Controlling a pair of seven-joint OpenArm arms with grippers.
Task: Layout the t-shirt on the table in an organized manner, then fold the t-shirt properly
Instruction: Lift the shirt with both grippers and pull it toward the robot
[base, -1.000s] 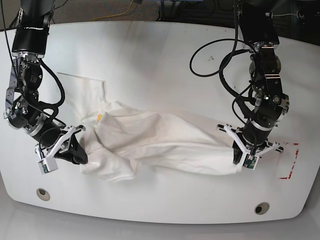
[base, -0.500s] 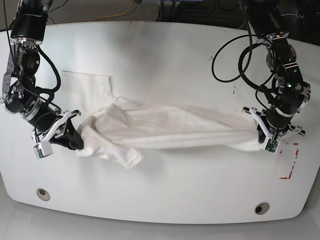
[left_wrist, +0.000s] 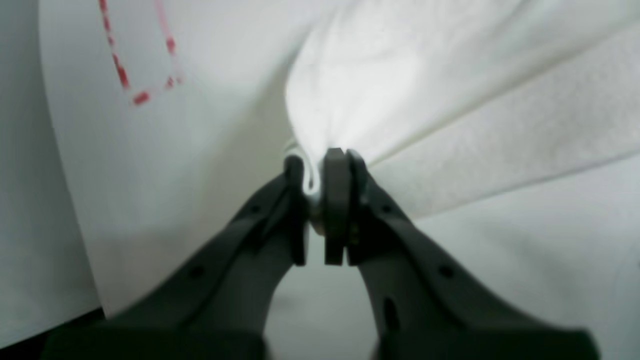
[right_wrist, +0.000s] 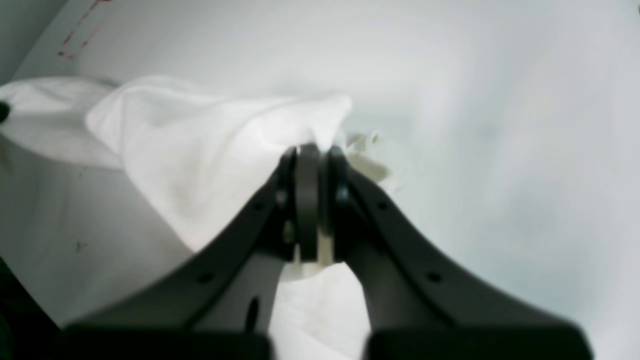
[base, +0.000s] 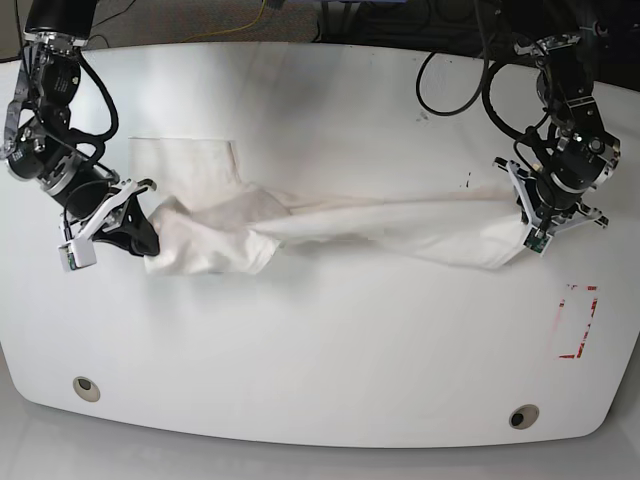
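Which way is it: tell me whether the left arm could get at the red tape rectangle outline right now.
Probably not yet: the red tape rectangle outline lies uncovered near the left gripper, but that gripper is shut on the stretched white t-shirt.

base overhead; 2 wrist views close, sharing t-shirt.

t-shirt stretched between both arms, table

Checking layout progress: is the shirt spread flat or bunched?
Bunched: the shirt stretches as a wrinkled band between the left gripper and right gripper.
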